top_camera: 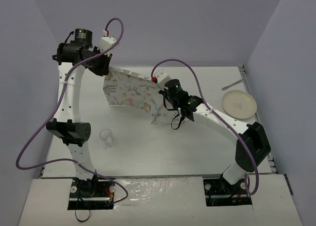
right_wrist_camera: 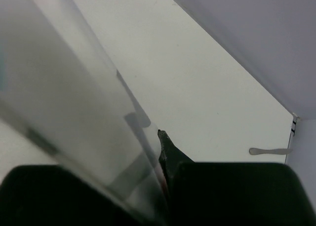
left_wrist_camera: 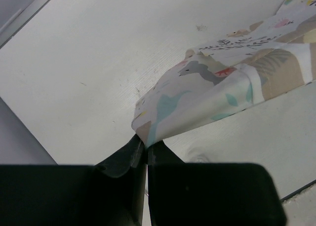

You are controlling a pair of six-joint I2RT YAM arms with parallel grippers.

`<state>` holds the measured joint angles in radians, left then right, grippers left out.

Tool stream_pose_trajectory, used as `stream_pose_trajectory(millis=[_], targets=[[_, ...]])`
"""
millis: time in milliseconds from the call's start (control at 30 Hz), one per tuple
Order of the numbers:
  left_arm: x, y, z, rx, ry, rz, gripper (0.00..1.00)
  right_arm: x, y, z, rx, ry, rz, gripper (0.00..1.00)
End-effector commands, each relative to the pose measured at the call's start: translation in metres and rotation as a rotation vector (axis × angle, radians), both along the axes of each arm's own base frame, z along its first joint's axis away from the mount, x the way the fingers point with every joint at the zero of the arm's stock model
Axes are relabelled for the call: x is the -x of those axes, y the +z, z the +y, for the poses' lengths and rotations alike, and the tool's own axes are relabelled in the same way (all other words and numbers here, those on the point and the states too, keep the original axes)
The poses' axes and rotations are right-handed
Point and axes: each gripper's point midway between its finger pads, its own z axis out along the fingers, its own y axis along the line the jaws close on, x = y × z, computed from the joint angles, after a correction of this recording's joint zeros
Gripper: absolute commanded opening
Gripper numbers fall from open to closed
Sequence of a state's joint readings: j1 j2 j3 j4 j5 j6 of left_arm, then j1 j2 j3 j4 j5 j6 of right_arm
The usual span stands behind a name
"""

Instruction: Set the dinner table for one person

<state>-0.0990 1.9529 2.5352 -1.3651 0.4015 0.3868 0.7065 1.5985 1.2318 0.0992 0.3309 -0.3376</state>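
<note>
The printed cloth (top_camera: pixel 132 93), white with animals and leaves, hangs stretched in the air over the off-white dinner table (top_camera: pixel 158 154). My left gripper (top_camera: pixel 105 67) is shut on the cloth's far left corner; the left wrist view shows the jaws (left_wrist_camera: pixel 143 146) pinched on that corner, with the cloth (left_wrist_camera: pixel 222 82) running off to the right above the tabletop (left_wrist_camera: pixel 89 63). My right gripper (top_camera: pixel 162 98) is shut on the cloth's right edge. In the right wrist view the cloth (right_wrist_camera: pixel 64 102) is a blurred sheet covering the left finger, and the right fingertip (right_wrist_camera: pixel 166 146) presses against it.
A clear glass (top_camera: pixel 106 136) stands near the left arm's base link. A cream plate (top_camera: pixel 238 104) lies at the right edge. A light-coloured utensil (top_camera: pixel 232 84) lies behind it, also in the right wrist view (right_wrist_camera: pixel 269 151). Metal rails border the table.
</note>
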Motion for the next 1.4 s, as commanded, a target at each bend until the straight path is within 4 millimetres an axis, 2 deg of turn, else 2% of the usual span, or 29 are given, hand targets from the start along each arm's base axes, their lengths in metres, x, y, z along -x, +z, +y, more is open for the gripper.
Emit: stream_pose_trajectory(millis=[0,100,367,733,967,1167,1200,1267,1367], targets=[[0.005,0.055,0.043,-0.117,0.106,-0.215,0.0,0.006,0.027,-0.055,0.114,-0.076,-0.01,0.1],[0.004,0.057,0.047,-0.123,0.118,-0.225,0.0,0.01,0.038,-0.07,0.13,-0.078,-0.018,0.19],[-0.003,0.051,0.05,-0.133,0.127,-0.216,0.0,0.027,0.044,-0.083,0.144,-0.051,0.022,0.24],[-0.003,0.056,0.061,-0.167,0.158,-0.235,0.0,0.049,0.022,-0.099,0.192,-0.024,0.088,0.29],[-0.005,0.057,0.067,-0.177,0.18,-0.242,0.0,0.063,0.017,-0.115,0.208,-0.019,0.115,0.3],[-0.01,0.054,0.075,-0.194,0.203,-0.237,0.0,0.081,-0.006,-0.125,0.25,0.02,0.186,0.31],[-0.011,0.054,0.076,-0.197,0.209,-0.238,0.0,0.084,-0.009,-0.127,0.255,0.025,0.198,0.33],[-0.013,0.053,0.078,-0.199,0.215,-0.238,0.0,0.088,-0.014,-0.129,0.264,0.038,0.215,0.43],[-0.015,0.051,0.078,-0.186,0.223,-0.231,0.0,0.092,-0.017,-0.13,0.256,0.055,0.231,0.44]])
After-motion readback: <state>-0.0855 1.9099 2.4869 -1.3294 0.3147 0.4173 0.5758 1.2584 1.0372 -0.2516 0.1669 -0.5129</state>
